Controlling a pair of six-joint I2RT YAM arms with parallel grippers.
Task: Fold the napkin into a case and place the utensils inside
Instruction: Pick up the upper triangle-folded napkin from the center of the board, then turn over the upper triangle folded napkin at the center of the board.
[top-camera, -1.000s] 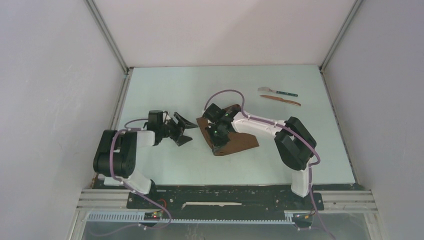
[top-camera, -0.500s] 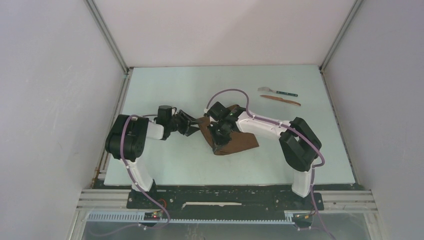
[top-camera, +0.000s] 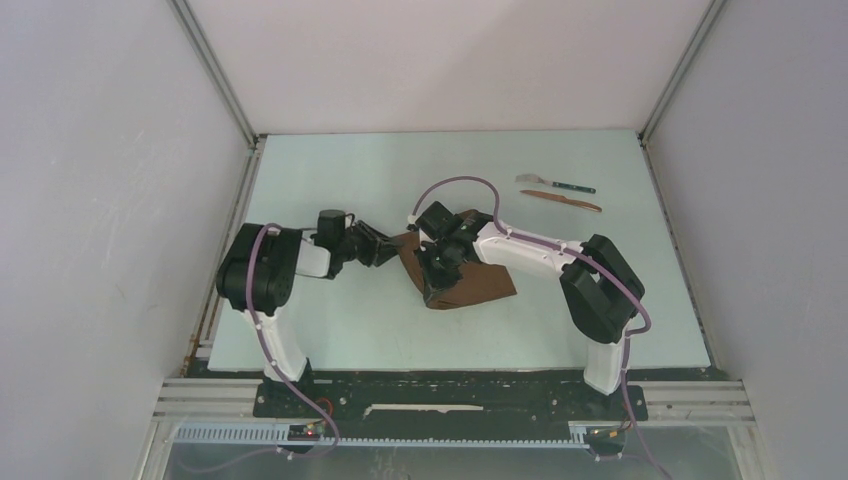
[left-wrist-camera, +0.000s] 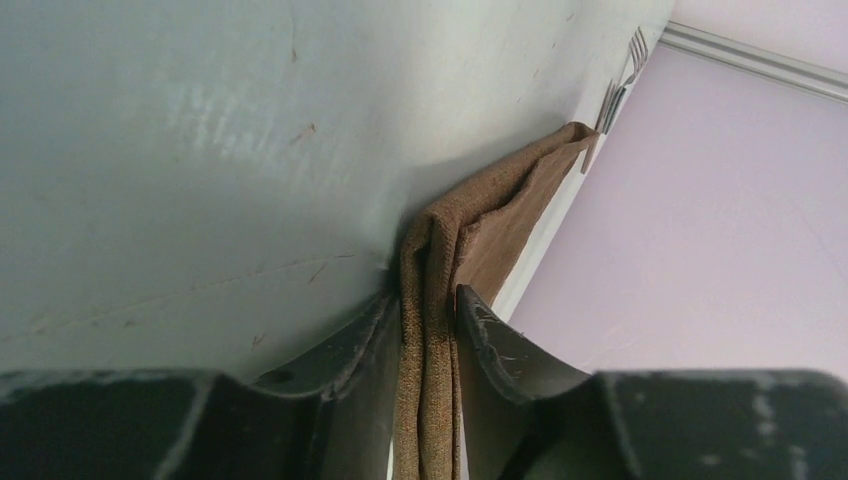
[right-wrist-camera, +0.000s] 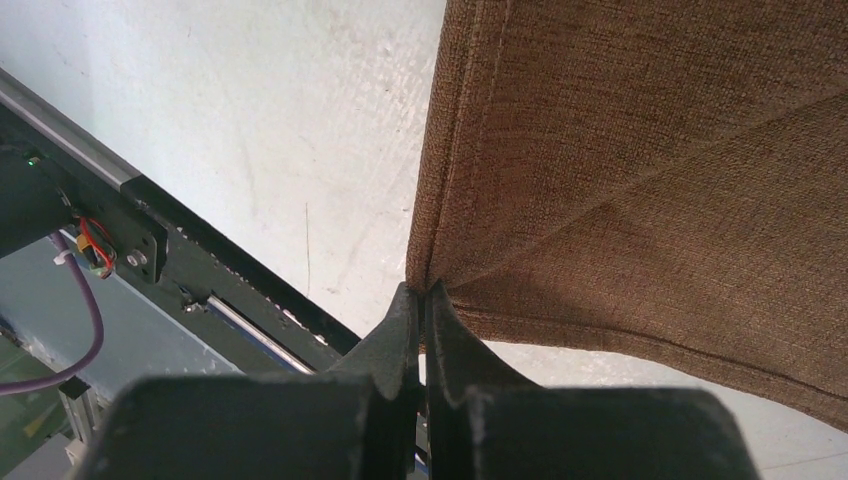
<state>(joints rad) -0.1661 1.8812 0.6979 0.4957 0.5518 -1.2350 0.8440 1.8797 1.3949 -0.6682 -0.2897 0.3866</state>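
The dark-brown napkin (top-camera: 480, 282) lies partly folded mid-table, its left part lifted. My left gripper (top-camera: 392, 250) reaches in from the left, and in the left wrist view it (left-wrist-camera: 430, 300) is shut on a doubled edge of the napkin (left-wrist-camera: 500, 200). From the right, my right gripper (top-camera: 432, 268) comes over the cloth. Its tips (right-wrist-camera: 424, 292) are shut on a pinched fold of the napkin (right-wrist-camera: 650, 150). The utensils lie side by side at the far right: a silver fork with a teal handle (top-camera: 555, 183) and a reddish-brown knife (top-camera: 560, 199). Both arms stand away from them.
The pale table (top-camera: 330, 180) is closed in by white walls at the left, back and right. A black mounting rail (top-camera: 450, 395) runs along the near edge and also shows in the right wrist view (right-wrist-camera: 200, 270).
My left arm has swung right to the napkin's left corner, and its wide-open jaws have closed around the cloth. The right arm has barely moved and keeps its pinch.
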